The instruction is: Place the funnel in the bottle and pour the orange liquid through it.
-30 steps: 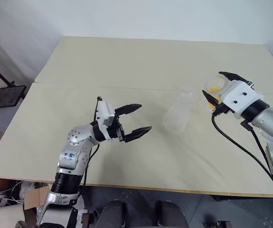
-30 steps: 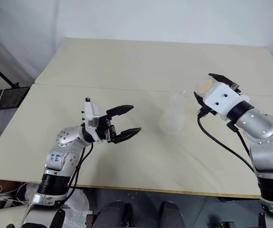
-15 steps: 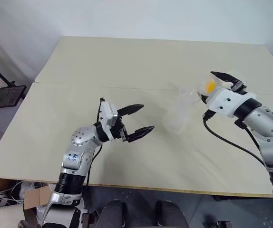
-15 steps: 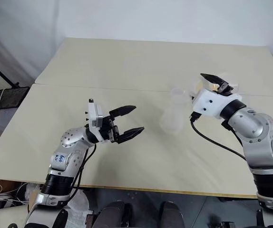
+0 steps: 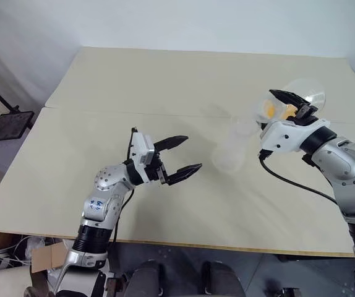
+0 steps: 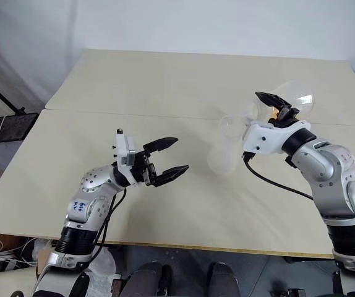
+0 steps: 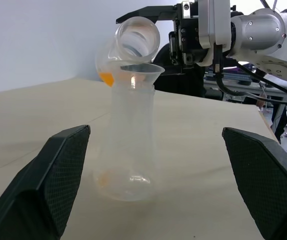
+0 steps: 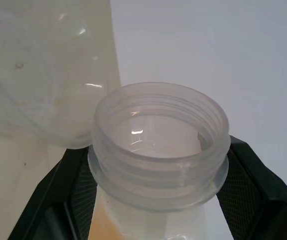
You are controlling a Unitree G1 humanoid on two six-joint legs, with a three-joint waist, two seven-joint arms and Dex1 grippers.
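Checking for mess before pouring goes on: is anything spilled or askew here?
Nothing stands out. The bottle stands upright with the funnel seated straight in its mouth, the orange liquid sits inside the tilted jar in the right gripper, and the table looks dry.

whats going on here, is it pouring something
Yes. The right gripper holds a clear container by its threaded neck, tipped mouth-down over the funnel that sits in the bottle on the table. The orange liquid sits near the container's mouth, and a faint orange trace shows in the bottle's base. The left gripper hovers open beside the bottle, not touching it.
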